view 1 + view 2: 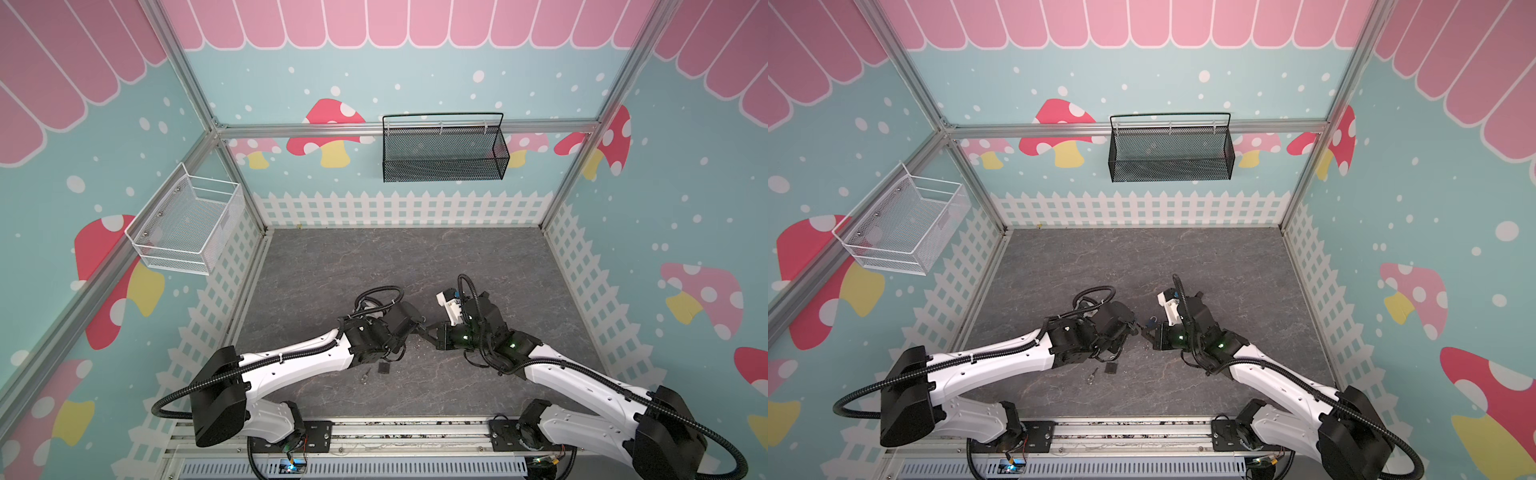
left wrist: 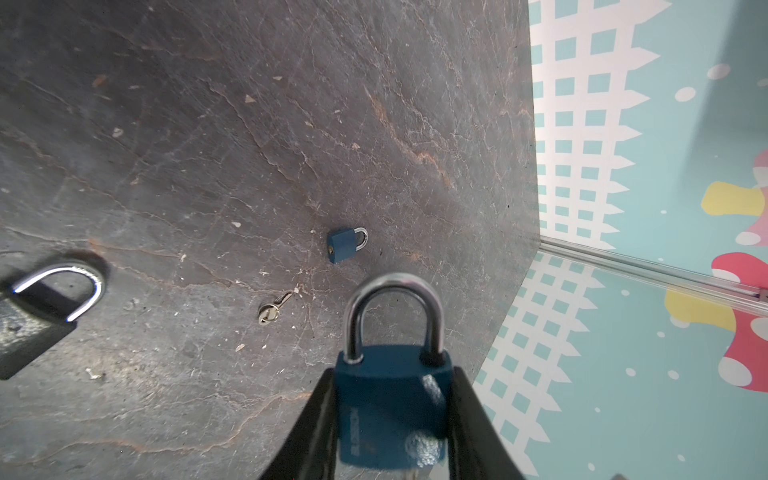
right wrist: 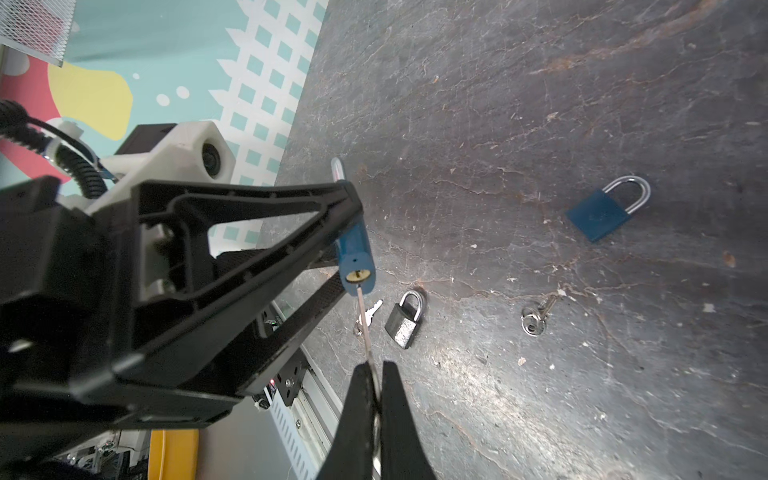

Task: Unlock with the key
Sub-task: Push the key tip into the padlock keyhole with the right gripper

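Observation:
My left gripper (image 2: 392,415) is shut on the body of a blue padlock (image 2: 392,411), whose steel shackle is closed and points away from the wrist. In the right wrist view the same blue padlock (image 3: 353,249) shows its brass keyhole (image 3: 358,275). The right gripper (image 3: 376,374) is shut on a silver key (image 3: 365,324). The blade's tip meets the lock's bottom face at the keyhole; how deep it sits I cannot tell. In a top view both grippers meet mid-table, left gripper (image 1: 1138,326) against right gripper (image 1: 1148,332).
On the dark slate table (image 3: 540,104) lie a second blue padlock (image 3: 602,212), a small key bunch (image 3: 534,320), a dark grey padlock (image 3: 405,318) and a loose key (image 3: 372,311). A white basket (image 1: 187,226) and a black basket (image 1: 444,149) hang on the walls.

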Motion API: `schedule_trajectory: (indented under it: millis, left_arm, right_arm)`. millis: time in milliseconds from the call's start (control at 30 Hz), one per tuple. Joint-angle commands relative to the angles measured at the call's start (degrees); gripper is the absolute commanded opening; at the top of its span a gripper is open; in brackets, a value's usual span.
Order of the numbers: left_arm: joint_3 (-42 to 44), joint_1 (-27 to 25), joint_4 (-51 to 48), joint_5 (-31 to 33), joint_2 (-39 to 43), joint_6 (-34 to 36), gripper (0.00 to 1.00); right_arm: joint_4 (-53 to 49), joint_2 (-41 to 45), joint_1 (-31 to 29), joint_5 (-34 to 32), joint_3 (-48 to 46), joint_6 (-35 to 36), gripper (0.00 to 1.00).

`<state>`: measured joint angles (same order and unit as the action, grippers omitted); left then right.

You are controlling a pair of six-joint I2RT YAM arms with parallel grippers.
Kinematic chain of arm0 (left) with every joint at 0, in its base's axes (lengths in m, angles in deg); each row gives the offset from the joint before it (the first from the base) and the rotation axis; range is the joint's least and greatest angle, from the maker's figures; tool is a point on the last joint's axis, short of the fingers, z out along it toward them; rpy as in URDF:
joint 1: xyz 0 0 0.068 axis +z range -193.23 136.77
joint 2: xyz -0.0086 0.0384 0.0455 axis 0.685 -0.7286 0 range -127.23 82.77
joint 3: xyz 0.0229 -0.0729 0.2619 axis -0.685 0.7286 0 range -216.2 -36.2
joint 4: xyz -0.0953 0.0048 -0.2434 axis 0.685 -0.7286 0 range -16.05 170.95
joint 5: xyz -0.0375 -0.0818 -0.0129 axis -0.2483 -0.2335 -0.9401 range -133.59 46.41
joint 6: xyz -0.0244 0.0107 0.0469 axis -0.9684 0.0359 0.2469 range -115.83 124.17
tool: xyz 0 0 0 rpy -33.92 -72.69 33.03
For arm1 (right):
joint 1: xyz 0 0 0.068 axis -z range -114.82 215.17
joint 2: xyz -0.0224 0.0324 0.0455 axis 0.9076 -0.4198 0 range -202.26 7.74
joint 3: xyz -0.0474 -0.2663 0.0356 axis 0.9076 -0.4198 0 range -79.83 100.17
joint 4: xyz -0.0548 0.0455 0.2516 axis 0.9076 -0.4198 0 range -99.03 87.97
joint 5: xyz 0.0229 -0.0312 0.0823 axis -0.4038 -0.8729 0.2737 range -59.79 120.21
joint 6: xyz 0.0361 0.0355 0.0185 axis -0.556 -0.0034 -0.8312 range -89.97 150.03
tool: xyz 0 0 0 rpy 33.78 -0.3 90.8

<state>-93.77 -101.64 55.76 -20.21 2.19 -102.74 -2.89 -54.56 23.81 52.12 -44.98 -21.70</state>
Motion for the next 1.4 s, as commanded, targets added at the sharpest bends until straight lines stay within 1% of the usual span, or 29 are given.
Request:
schedule_trajectory:
  millis: [0,467,633,800,967,1167,1367]
  left_arm:
    - [0.2,0.1,1.8,1.5,1.5,-0.3,0.0]
    - [0.8,0.1,3.4,0.6,0.8,0.6,0.0]
    - [1.8,0.2,3.5,1.2,1.0,0.1,0.0]
    - [3.1,0.8,3.3,1.9,2.3,0.5,0.0]
    - [3.4,0.8,3.4,1.4,3.5,1.1,0.0]
    - [3.2,0.8,3.8,0.9,3.7,1.8,0.0]
    - [3.4,0.8,4.8,0.3,2.9,1.4,0.0]
  right_arm:
    - [1.1,-0.9,-0.4,0.2,0.0,-1.0,0.0]
    - [4.7,-3.4,-0.4,0.8,1.3,-1.4,0.0]
    - [4.4,-2.3,-0.4,0.7,1.7,-1.1,0.0]
    - [5.1,-3.3,-0.3,3.6,1.9,-0.7,0.0]
    - [4.6,-4.2,-0.4,1.3,1.8,-1.0,0.0]
    - [5.9,-5.5,-0.4,2.5,3.5,-1.2,0.0]
    - [5.7,-4.6,-0.3,2.2,4.2,-0.5,0.0]
